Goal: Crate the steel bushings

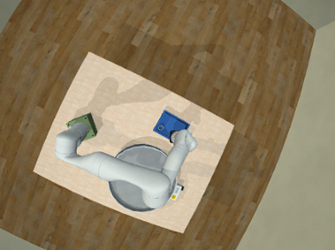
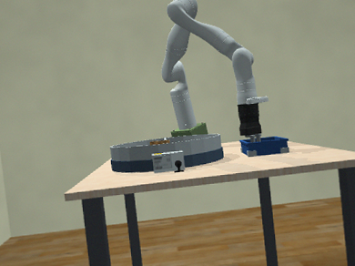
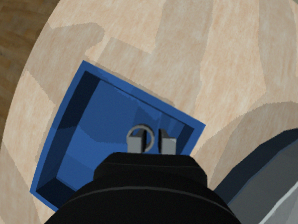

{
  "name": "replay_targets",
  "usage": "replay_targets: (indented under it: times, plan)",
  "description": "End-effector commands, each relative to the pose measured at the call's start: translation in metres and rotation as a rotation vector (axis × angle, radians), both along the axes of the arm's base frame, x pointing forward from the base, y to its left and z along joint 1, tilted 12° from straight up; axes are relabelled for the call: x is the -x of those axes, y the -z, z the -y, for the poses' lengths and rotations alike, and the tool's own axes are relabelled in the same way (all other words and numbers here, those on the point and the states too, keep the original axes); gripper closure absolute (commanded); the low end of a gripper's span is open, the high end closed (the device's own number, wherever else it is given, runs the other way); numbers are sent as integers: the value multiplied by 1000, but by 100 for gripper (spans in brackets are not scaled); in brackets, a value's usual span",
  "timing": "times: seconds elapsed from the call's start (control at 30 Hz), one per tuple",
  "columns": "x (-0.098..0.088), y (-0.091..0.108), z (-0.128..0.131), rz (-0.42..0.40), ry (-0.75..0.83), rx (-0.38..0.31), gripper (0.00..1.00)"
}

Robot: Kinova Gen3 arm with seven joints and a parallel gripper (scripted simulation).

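Observation:
The blue crate [image 1: 171, 124] stands on the table to the right of the grey turning table [image 2: 167, 153]; it also shows in the side view [image 2: 264, 145] and the wrist view [image 3: 107, 136]. One steel bushing, a thin grey ring, lies on the crate floor [image 1: 161, 127], right at my left fingertip. My gripper [image 3: 152, 136] [image 2: 256, 138] hangs straight down into the crate at rim height. Its fingers stand a little apart and I see nothing pinched between them. The arm hides most of the turning table from above; a yellowish bushing [image 2: 160, 142] shows on it in the side view.
The arm's green base block [image 1: 82, 125] sits at the table's far left. A small grey control box [image 2: 168, 162] stands in front of the turning table. The turning table's rim [image 3: 266, 183] is close beside the crate.

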State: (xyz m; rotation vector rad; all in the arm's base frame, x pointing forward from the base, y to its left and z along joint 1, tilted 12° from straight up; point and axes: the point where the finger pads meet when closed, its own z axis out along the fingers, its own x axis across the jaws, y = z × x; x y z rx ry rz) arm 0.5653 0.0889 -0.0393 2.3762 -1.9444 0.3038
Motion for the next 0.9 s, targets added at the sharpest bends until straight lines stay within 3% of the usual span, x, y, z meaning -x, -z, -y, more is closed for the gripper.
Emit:
replay_targets:
  times: [0.0,0.87]
  plan:
    - [-1,-1,0,2,0,-1,58]
    - [0,-7,-2,2,0,-1,58]
